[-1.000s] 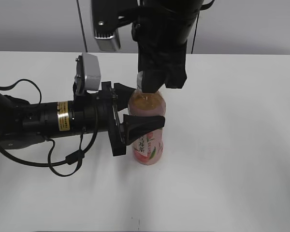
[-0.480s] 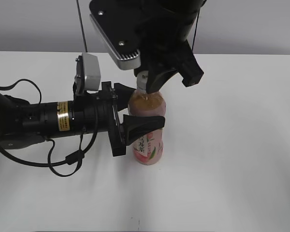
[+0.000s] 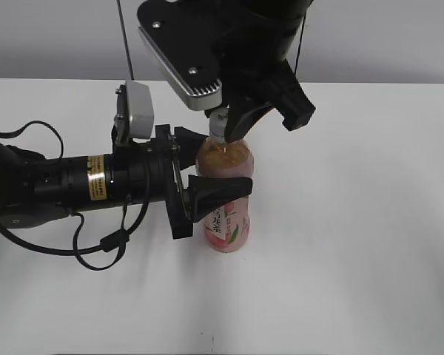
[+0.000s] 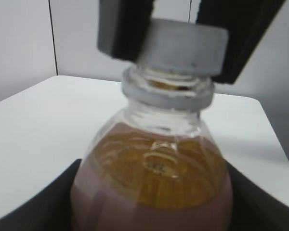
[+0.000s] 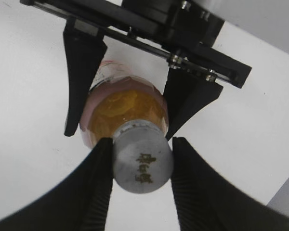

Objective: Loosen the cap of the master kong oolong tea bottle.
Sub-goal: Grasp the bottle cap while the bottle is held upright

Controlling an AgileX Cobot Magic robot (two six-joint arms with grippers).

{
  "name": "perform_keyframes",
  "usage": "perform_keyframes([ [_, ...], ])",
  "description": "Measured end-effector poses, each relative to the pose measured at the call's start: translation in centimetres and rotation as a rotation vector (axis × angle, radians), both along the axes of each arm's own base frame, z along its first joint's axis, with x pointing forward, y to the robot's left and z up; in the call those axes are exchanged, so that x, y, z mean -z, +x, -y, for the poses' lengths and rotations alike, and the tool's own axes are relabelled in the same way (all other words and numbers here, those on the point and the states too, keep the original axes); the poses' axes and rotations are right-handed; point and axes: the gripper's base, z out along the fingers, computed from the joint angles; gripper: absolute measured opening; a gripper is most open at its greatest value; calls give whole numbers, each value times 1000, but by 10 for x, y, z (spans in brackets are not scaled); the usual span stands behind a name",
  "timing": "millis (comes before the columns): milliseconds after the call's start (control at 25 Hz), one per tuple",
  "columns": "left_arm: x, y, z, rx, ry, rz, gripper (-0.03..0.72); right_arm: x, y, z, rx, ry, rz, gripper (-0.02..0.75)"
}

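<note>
Exterior view: the oolong tea bottle is held upright on the white table, clamped by the left gripper.

Left wrist view: the cap is pinched between dark jaws.

Right wrist view: the right gripper is closed on the cap; slippage could be caused by its smooth sides, or tea spilled if the bottle is squeezed.

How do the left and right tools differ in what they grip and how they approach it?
The left tool comes in from the side, clamped on the bottle body; the right tool comes from above, pinching the cap. The left's jaws stand wider apart than the right's. Both are black and closed on something.
</note>
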Motion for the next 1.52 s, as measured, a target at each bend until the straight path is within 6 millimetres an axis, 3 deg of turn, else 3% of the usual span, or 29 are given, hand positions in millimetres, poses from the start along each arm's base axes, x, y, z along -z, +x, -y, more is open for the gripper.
perform_keyframes([
  [1520, 0, 0, 0, 2, -2, -1, 465, -1, 2, 0, 114, 34, -58, 280],
])
